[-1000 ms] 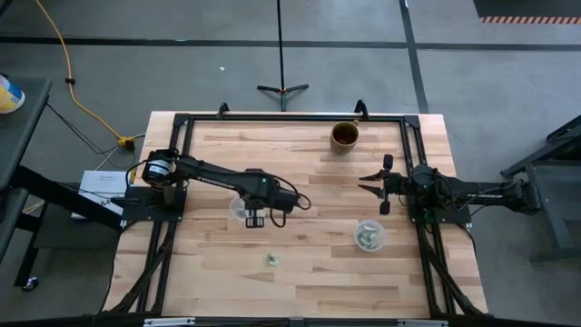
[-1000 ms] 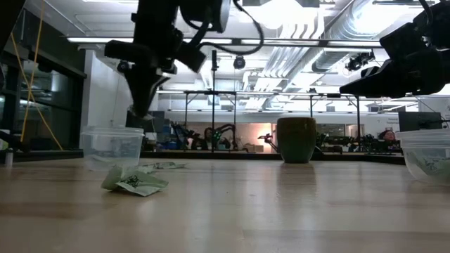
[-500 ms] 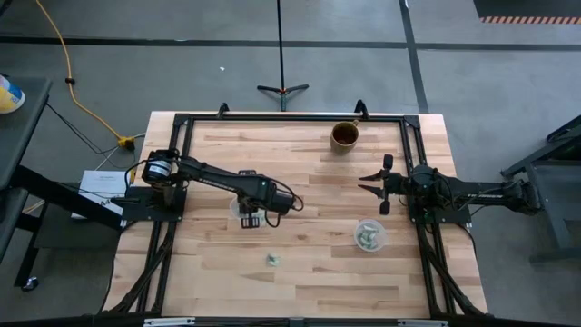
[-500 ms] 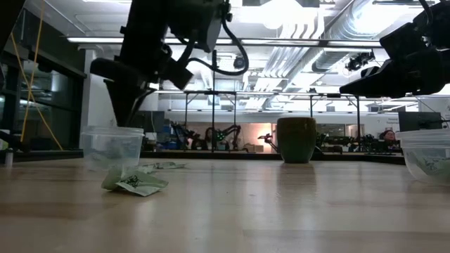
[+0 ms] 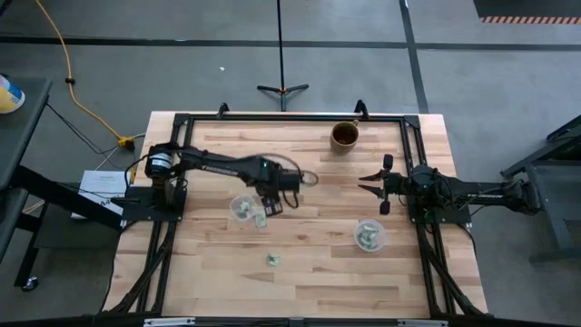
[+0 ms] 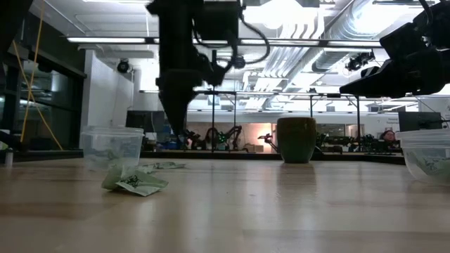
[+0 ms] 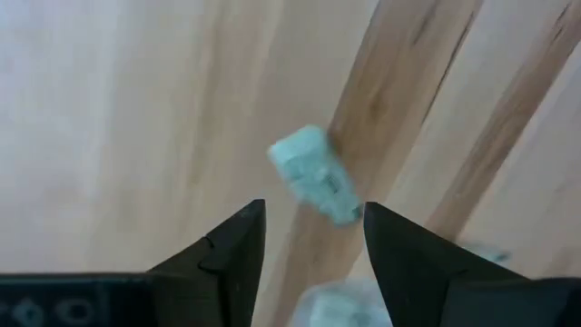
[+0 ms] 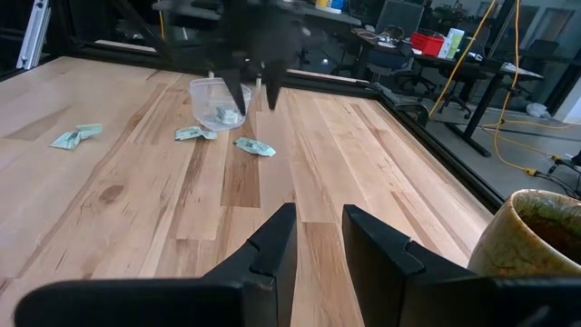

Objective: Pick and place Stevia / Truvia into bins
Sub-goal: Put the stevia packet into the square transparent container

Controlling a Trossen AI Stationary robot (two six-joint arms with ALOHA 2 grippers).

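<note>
Sachet [image 5: 260, 219] on table just beside left bin [image 5: 241, 208]

Pale green sachet [image 7: 315, 175], clear cup [image 5: 241, 208], brown cup [image 5: 344, 135], light wood table [image 5: 309, 263]

Two dark robot arms work at one wooden worktop [image 5: 300, 272], a left pincer [image 5: 270, 210] and a right pincer [image 5: 376, 189]. Two clear bins stand on it, the left bin [image 5: 241, 208] and the right bin [image 5: 369, 236], beside one brown cup [image 5: 344, 135]. Three loose sachets [image 8: 255, 147] show in the right wrist view.
</note>
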